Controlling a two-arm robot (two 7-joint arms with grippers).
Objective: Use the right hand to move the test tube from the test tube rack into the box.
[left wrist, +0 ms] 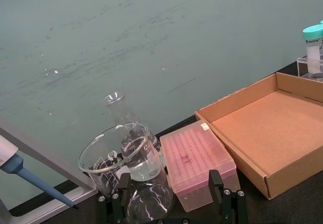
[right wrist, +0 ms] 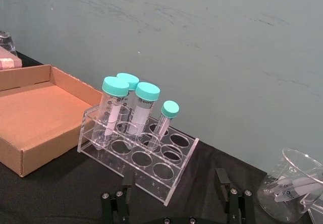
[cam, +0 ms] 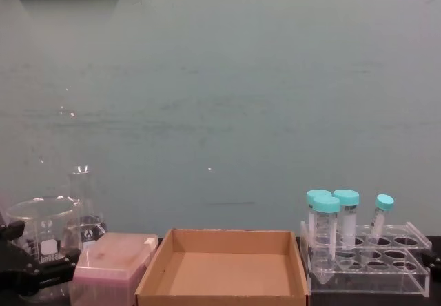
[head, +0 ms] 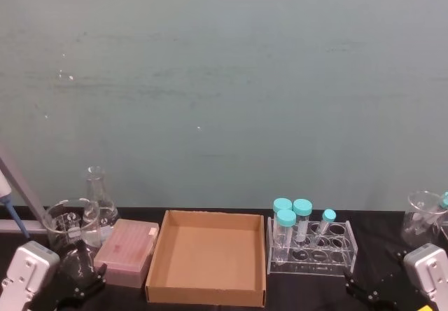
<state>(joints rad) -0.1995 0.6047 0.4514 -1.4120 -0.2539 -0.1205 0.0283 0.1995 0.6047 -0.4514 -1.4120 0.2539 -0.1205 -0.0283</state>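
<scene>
one test tube (right wrist: 162, 125) leans in the rack (right wrist: 180, 169), clearest from right wrist.

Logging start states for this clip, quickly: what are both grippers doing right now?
Left black gripper: jaws open, holding nothing, by the clear glass beaker.
Right black gripper: jaws open, holding nothing, facing the clear acrylic test tube rack.

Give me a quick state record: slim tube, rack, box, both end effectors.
slim tube: in rack, tilted, right of three wide tubes
rack: just right of box
box: empty
right end effector: open, low in front of rack, holding nothing
left end effector: open, parked by beaker and pink box
task: not started
</scene>
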